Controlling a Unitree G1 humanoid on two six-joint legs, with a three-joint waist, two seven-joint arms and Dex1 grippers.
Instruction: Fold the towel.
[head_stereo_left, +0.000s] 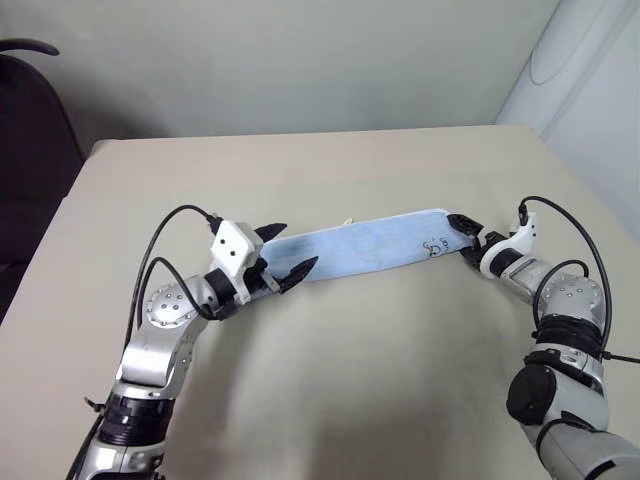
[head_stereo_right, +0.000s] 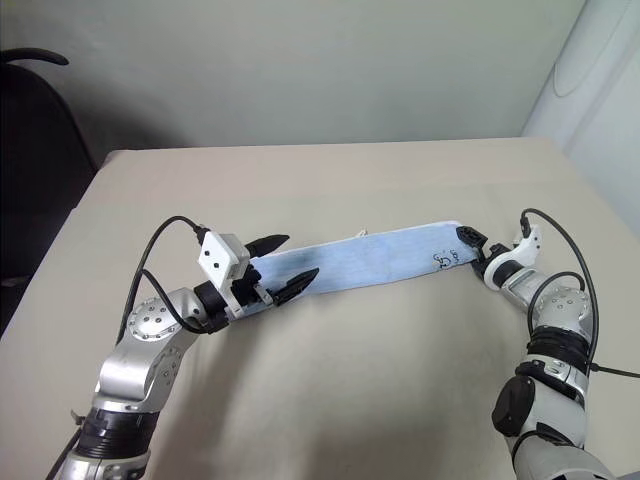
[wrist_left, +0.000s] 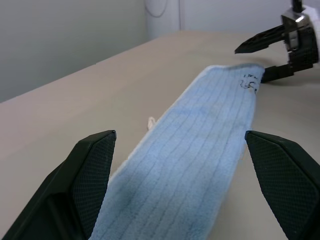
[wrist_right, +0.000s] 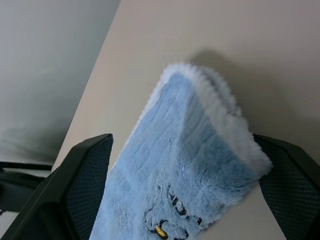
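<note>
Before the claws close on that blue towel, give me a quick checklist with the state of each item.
1. Left claw open, its fingers either side of the near end of the light blue terry-cloth towel: ok.
2. Right claw open at the far end, by the small dark mark: ok.
3. Towel already lying as a long narrow strip on the beige table: ok.
4. Fingers of the right claw straddle the fluffy end: ok.
5. Cloth gripped yet by either claw: not ok.
6. All layers between the fingers: cannot tell.
</note>
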